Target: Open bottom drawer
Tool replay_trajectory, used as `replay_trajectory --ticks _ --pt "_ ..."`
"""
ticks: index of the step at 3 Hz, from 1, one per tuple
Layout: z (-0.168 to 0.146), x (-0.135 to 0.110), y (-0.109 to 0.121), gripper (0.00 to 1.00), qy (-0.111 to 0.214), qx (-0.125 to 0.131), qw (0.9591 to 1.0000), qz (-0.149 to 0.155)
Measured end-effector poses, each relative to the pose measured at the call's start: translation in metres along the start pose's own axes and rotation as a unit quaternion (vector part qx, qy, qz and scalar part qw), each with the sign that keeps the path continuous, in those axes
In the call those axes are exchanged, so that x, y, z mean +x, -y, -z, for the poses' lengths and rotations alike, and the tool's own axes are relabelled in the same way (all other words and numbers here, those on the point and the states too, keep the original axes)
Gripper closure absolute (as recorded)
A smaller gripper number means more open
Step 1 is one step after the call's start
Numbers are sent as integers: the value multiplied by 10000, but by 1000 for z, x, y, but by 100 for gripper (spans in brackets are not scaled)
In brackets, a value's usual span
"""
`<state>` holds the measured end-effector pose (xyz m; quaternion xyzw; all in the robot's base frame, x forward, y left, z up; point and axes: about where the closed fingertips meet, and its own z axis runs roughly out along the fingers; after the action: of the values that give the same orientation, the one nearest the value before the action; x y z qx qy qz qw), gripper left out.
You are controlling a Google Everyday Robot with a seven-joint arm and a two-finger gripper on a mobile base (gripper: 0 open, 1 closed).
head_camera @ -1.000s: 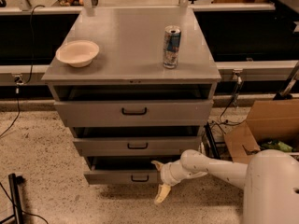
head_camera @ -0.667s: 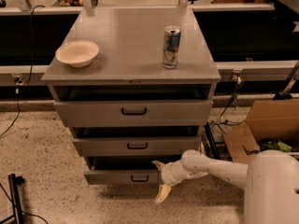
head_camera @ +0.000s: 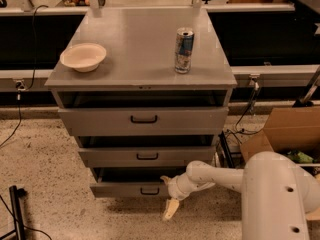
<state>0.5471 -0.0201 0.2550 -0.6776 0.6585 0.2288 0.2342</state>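
Note:
The grey cabinet [head_camera: 142, 66] has three drawers, each standing a little way out. The bottom drawer [head_camera: 120, 189] is the lowest and narrowest grey panel, with a small black bar handle [head_camera: 149, 190]; a dark gap shows above its front. My gripper [head_camera: 168, 194] is at the drawer's right end, just right of the handle, at the end of my white arm [head_camera: 220, 176] that reaches in from the right. Its fingers are spread: one cream finger [head_camera: 170, 210] points down toward the floor, the other sits at the drawer's top edge. It holds nothing.
A cream bowl [head_camera: 83, 57] and a drink can [head_camera: 184, 50] stand on the cabinet top. The middle drawer [head_camera: 147, 156] and top drawer [head_camera: 144, 119] hang over the bottom one. A cardboard box [head_camera: 287, 134] and cables lie at the right. A black stand [head_camera: 17, 211] is at the lower left.

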Motion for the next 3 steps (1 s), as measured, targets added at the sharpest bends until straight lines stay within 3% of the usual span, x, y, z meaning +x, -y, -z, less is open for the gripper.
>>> replay_trajectory --ticks 1,3 --pt "-24 13 1 0 -124 -163 9996 -172" --pt "-42 28 9 13 -262 -70 9991 -328"
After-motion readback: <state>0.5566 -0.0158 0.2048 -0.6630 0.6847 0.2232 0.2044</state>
